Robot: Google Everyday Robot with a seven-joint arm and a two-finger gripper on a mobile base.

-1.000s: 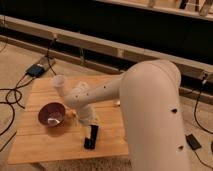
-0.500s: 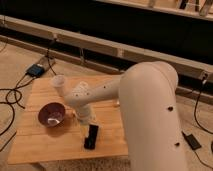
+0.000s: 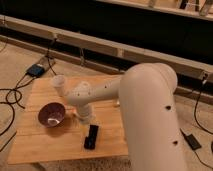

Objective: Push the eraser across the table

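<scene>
The eraser (image 3: 91,136), a small black oblong block, lies flat near the front edge of the table (image 3: 40,141), a small square top of light wooden planks. My white arm reaches in from the right and bends down over the table's middle. My gripper (image 3: 85,116) hangs just behind the eraser, between it and the dark purple bowl (image 3: 52,114), a short gap above the block's far end. The arm's wrist hides the fingers.
The dark purple bowl sits on the table's left half. A black box with cables (image 3: 36,70) lies on the floor behind the table's left corner. Cables (image 3: 9,97) trail on the floor at left. A long dark bench (image 3: 100,35) runs along the back.
The arm and gripper have shifted slightly away from the eraser. The eraser and the bowl have stayed in place.
</scene>
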